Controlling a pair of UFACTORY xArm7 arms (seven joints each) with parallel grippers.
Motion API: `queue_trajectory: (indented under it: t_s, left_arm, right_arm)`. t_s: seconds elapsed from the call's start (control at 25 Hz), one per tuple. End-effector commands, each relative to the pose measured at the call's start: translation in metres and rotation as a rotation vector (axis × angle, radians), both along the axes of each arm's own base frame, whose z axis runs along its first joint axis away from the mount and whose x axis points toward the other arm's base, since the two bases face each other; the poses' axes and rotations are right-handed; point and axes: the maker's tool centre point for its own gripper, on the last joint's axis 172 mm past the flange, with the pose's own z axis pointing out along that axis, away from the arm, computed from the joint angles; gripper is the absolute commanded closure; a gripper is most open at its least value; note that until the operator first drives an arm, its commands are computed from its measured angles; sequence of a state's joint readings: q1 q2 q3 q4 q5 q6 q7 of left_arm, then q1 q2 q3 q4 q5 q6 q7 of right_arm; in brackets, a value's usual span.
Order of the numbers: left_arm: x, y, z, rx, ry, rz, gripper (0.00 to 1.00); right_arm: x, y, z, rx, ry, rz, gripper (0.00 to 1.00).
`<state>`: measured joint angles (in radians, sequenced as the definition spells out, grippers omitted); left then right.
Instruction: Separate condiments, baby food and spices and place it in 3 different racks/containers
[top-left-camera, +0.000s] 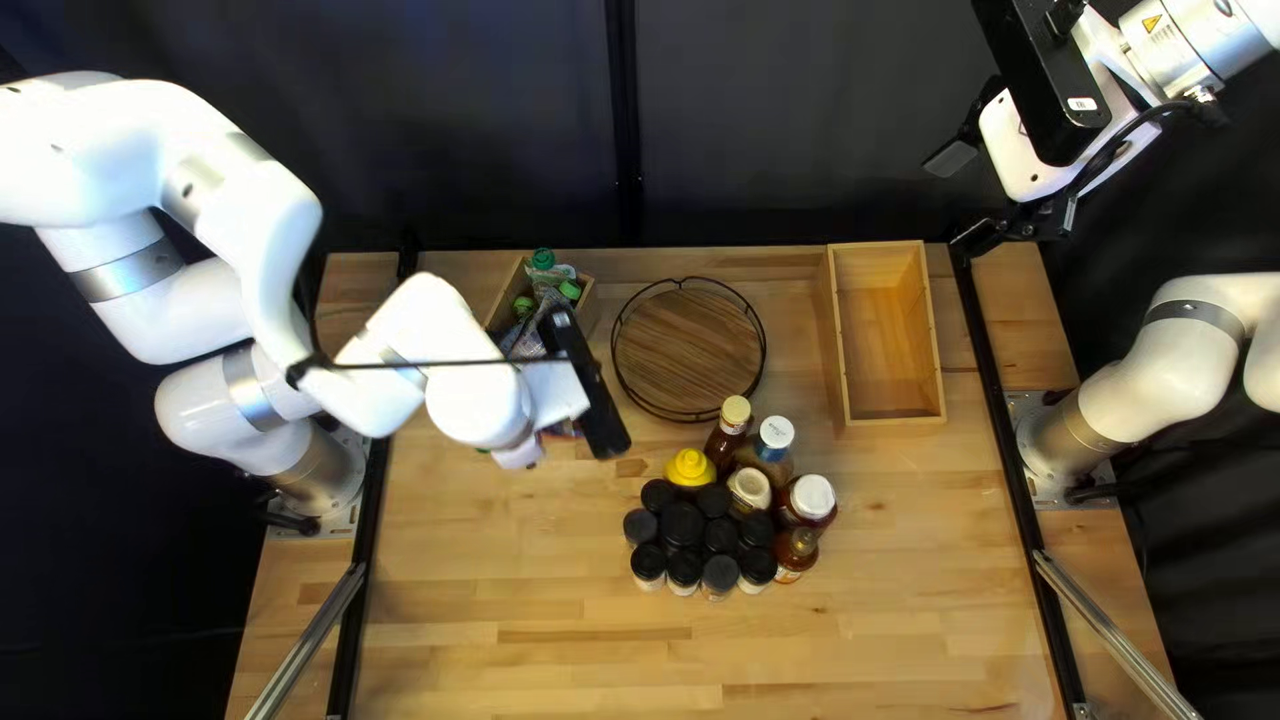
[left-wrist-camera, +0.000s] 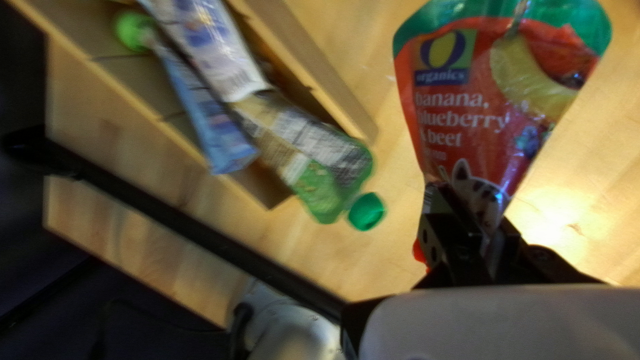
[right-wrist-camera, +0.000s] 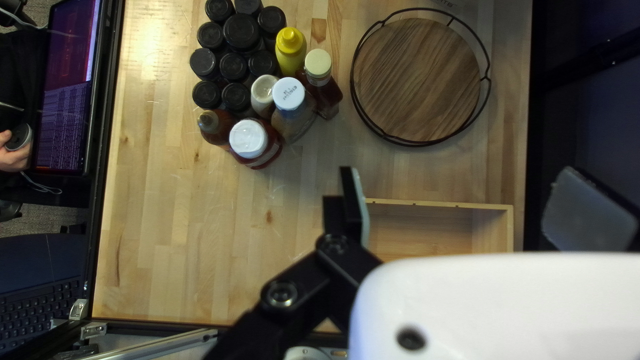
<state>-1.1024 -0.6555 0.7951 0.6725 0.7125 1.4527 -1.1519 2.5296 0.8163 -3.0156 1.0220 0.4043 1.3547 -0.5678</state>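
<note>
In the top left view my left gripper (top-left-camera: pixel 550 395) is beside the small wooden box (top-left-camera: pixel 499 302), its fingertips hidden. The left wrist view shows my left gripper (left-wrist-camera: pixel 475 223) shut on the lower end of a red pouch (left-wrist-camera: pixel 460 113); pouches (left-wrist-camera: pixel 313 157) fill the box (left-wrist-camera: pixel 333 93). My right gripper (top-left-camera: pixel 966 198) stands open beyond the table's far right; in its wrist view the gripper (right-wrist-camera: pixel 467 208) has nothing between its fingers. Black-capped jars (top-left-camera: pixel 683 523) cluster mid-table with condiment bottles, including a yellow one (top-left-camera: pixel 690 468). Both the round rack (top-left-camera: pixel 687 350) and long wooden box (top-left-camera: pixel 935 334) are empty.
Black rails (top-left-camera: pixel 1024 494) run along both table sides. In the right wrist view, a person's hand (right-wrist-camera: pixel 16 159) and a screen (right-wrist-camera: pixel 65 93) are past the near edge. A dark curtain (top-left-camera: pixel 800 120) hangs behind the table.
</note>
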Motion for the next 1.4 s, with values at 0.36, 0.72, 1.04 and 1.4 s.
queue_trajectory:
  t_s: [0.36,0.72,1.04,1.4]
  left_arm:
    - [-0.027,0.079,-0.044,0.092,0.020,0.375,0.86]
    - [-0.027,0.080,-0.060,0.103,0.033,0.521,0.00]
    - [-0.013,0.041,0.004,-0.007,-0.023,0.269,0.00]
    - [0.001,-0.009,0.104,-0.075,-0.136,-0.156,0.00]
  right_arm:
    - [0.000,0.000,0.000,0.000,0.000,0.000,0.00]
    - [0.000,0.000,0.000,0.000,0.000,0.000,0.00]
    - [0.000,0.000,0.000,0.000,0.000,0.000,0.00]
    - [0.000,0.000,0.000,0.000,0.000,0.000,0.00]
